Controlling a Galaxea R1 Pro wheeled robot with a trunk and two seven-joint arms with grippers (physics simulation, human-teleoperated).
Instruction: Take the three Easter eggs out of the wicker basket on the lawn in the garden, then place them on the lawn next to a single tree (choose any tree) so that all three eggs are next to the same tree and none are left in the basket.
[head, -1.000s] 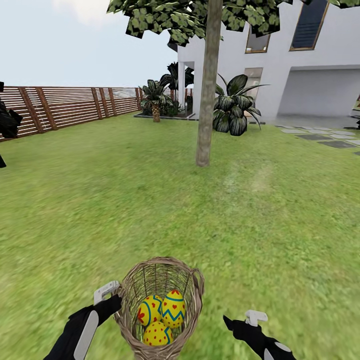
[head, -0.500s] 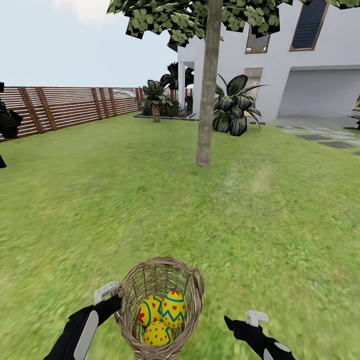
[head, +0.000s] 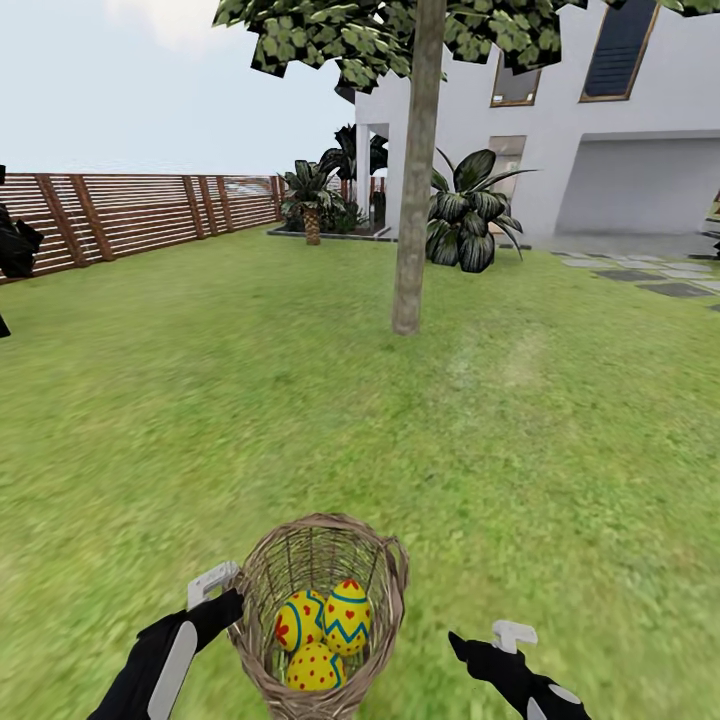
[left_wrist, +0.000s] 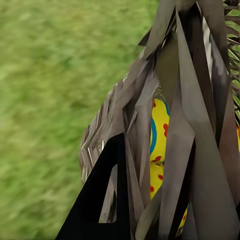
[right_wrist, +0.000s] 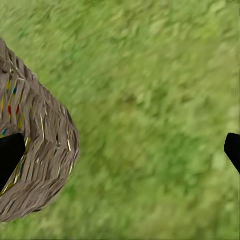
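A wicker basket (head: 318, 610) is sitting at the bottom centre of the head view, its three Easter eggs (head: 322, 632) all lying inside, yellow shells painted with red dots and blue zigzag bands. The left gripper (head: 215, 590) is pressing against the basket's left wall at lower left; the left wrist view is showing one dark finger (left_wrist: 102, 200) against coarse brown strands with an egg (left_wrist: 159, 145) glowing through the weave, though whether that pincer is clamping the rim cannot be told. The right gripper (head: 490, 640) is hovering at lower right, apart from the basket, its fingers spread wide at both edges of the right wrist view over patchy grass, holding nothing.

No egg appears to be out yet, so the work seems to be at the carrying or first-grasp stage. The tree (head: 412, 200), a smooth grey-beige trunk in the upper centre, is standing well apart across the lawn (head: 560, 450). The next move likely calls for closing that gap, or reaching down into the basket mouth for the topmost egg.
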